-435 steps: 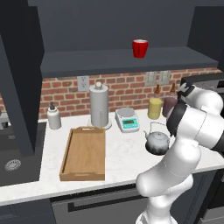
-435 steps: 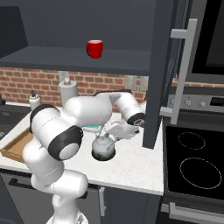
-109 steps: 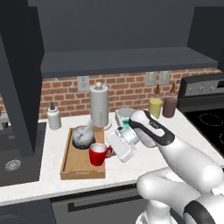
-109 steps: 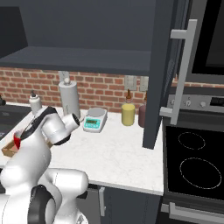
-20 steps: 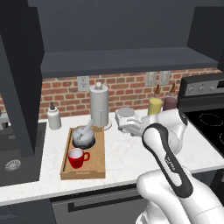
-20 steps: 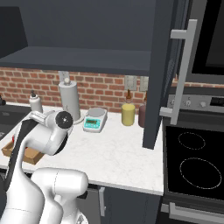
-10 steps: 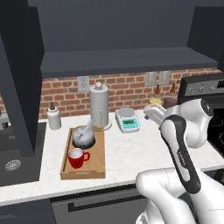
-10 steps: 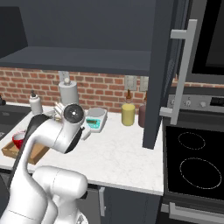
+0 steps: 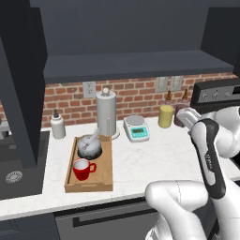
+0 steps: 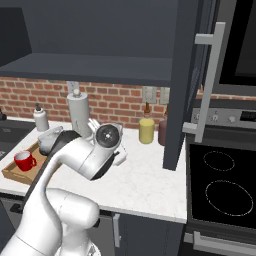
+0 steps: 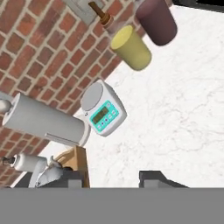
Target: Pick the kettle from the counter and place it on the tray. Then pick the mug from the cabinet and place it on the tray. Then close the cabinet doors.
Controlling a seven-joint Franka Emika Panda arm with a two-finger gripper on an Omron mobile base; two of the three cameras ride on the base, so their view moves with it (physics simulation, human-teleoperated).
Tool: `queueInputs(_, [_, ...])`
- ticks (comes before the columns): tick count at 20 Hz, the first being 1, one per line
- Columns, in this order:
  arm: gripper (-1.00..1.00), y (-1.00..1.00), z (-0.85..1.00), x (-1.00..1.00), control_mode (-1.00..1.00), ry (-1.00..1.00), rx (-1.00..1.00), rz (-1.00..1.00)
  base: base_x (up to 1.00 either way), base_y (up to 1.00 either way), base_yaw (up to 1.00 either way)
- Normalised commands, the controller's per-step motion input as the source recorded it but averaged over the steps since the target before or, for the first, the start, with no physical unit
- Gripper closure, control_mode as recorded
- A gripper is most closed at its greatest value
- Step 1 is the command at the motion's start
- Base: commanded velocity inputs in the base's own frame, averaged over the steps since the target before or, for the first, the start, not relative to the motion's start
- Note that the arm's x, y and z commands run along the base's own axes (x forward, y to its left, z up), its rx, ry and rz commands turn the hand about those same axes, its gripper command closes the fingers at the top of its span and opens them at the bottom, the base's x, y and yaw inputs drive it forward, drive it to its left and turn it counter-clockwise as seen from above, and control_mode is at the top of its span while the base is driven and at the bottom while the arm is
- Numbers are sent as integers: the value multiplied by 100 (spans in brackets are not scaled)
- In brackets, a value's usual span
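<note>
The wooden tray [image 9: 108, 177] lies on the white counter [image 9: 157, 157] at the left. The grey kettle [image 9: 90, 146] sits at its far end and the red mug [image 9: 82, 169] at its near end. My gripper [image 9: 184, 114] hovers to the right, above the middle of the counter, well away from the tray. In the hand view my gripper [image 11: 111, 180] is open, its dark fingertips [image 11: 155, 178] wide apart with nothing between them. The cabinet shelf [image 9: 136, 65] is bare. The left cabinet door [image 9: 18, 93] and the right cabinet door [image 10: 186, 85] with its silver handle [image 10: 207, 82] both stand open.
A tall grey cylinder [image 9: 106, 115], a kitchen scale [image 9: 137, 127], a yellow canister [image 9: 165, 116] and a maroon canister [image 11: 155, 19] line the brick wall. A small bottle [image 9: 57, 126] stands left of the tray. The sink [image 9: 14, 176] is at the left, the stove [image 10: 222, 190] at the right.
My arm has moved a little further right above the counter. Kettle and mug have stayed on the tray.
</note>
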Motion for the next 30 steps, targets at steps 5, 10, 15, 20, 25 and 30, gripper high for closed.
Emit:
queueInputs(5, [100,-42,0,0,-100,0,5,0,0,0,0])
queueInputs(10, [100,-61,0,0,-100,-3,37,-1,0,0,0])
queueInputs(15, [100,-70,4,-1,-100,-16,38,-7,0,0,0])
queueInputs(20, [100,-38,1,0,-100,-20,13,-9,0,0,0])
queueInputs(25, [100,-70,16,-4,-100,-8,6,-4,0,0,0])
queueInputs(30, [100,-75,7,-9,-100,-10,4,-2,0,0,0])
